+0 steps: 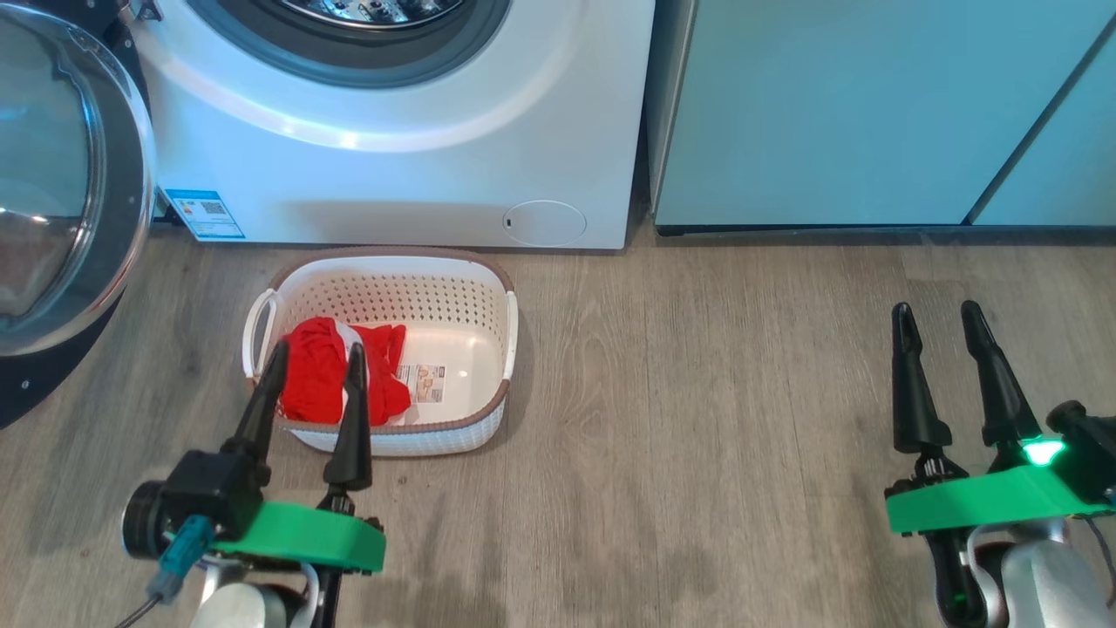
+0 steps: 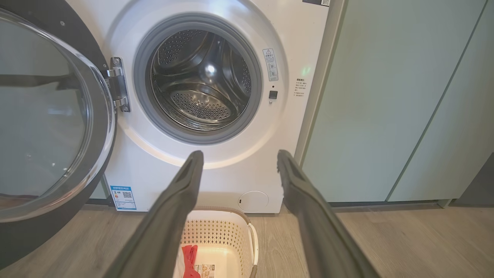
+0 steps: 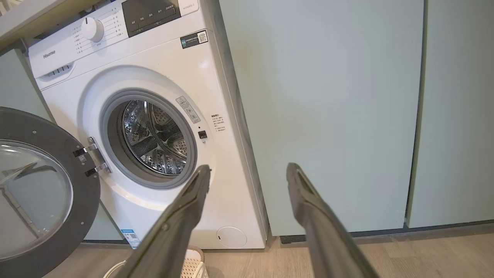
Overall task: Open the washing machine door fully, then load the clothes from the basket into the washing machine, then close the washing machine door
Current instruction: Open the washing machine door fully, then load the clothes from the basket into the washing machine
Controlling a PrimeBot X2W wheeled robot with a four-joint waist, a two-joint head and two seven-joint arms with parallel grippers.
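The white washing machine (image 1: pixel 418 174) stands at the back with its steel drum (image 2: pixel 200 85) exposed. Its washing machine door (image 1: pixel 61 192), black-rimmed with bulging glass, is swung wide to the left. On the floor in front sits the cream basket (image 1: pixel 462 349), with red and white clothes (image 1: pixel 336 371) bunched in its left half. My left gripper (image 1: pixel 317 351) hangs over the basket's near left rim, open, nothing between its fingers (image 2: pixel 181 200). My right gripper (image 1: pixel 935 310) is open and empty, far to the right over bare floor.
Pale teal cabinets (image 1: pixel 872 105) fill the wall right of the machine. Grey wood floor (image 1: pixel 697 392) stretches between the basket and my right gripper. The open door (image 2: pixel 46 116) juts out over the floor at the left.
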